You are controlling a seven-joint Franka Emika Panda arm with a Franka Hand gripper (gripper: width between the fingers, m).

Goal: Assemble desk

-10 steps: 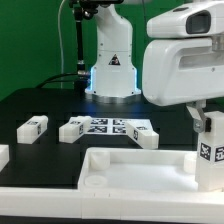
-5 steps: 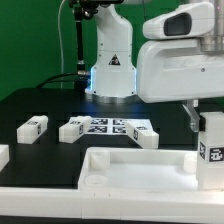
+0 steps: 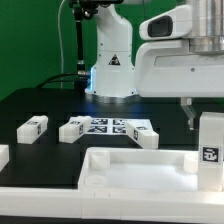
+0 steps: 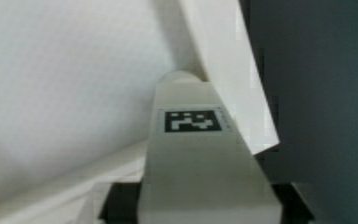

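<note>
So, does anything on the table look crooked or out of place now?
Nothing is damaged or spilled. Only the loose legs look untidy: this one and another lie askew at the two ends of the marker board. The leg in the end effector stands upright.

Behind tabletop (image 3: 130, 165), marker board (image 3: 115, 127); loose leg (image 3: 33, 126) at exterior view's left, upright leg (image 3: 210, 150) at exterior view's right.

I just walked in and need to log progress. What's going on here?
The robot's gripper is clamped on one white leg, holding it upright at the tabletop corner on the exterior view's right. Whether it is seated in the socket cannot be seen. Other legs lie loose around the marker board.
</note>
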